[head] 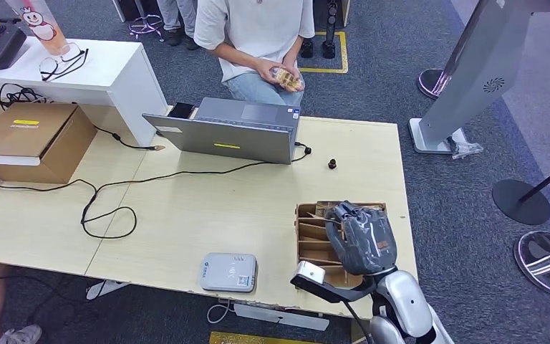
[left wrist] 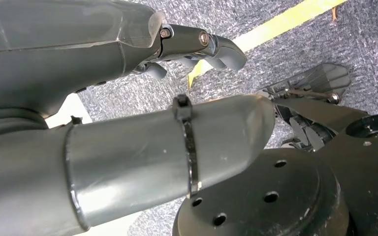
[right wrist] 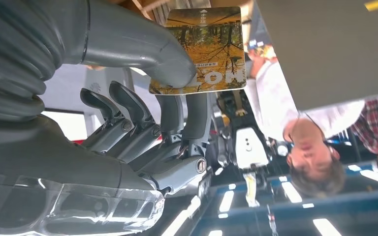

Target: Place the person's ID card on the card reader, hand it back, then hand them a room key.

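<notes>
The right hand point(head: 360, 236) is seen over the cardboard organiser point(head: 309, 240) at the near right edge of the counter point(head: 208, 208). In the right wrist view a room key card point(right wrist: 202, 49), printed with an autumn forest, is pinched between the thumb and the fingers point(right wrist: 194, 113) of this hand; the other fingers are curled loosely beside it. The card is lifted free of the organiser, it seems, but it is not yet carried toward the person point(head: 254, 36).

The person sits behind the laptop point(head: 233, 132) at the far side of the counter, and a yellowish packet in clear wrap is held in the person's hands. It looks like a wrapped snack, not the ID card. The card reader point(head: 229, 272) lies at the near edge of the counter, well apart from the organiser, and nothing is seen on top of it.

The left hand point(left wrist: 197, 46) hangs low above the carpet; its fingers are bent in a little and nothing is held in them.

So the reading and the return of the ID card are judged as done. What is left is the last step: the key card must be brought across the counter, past the laptop, and released into the person's hand.
</notes>
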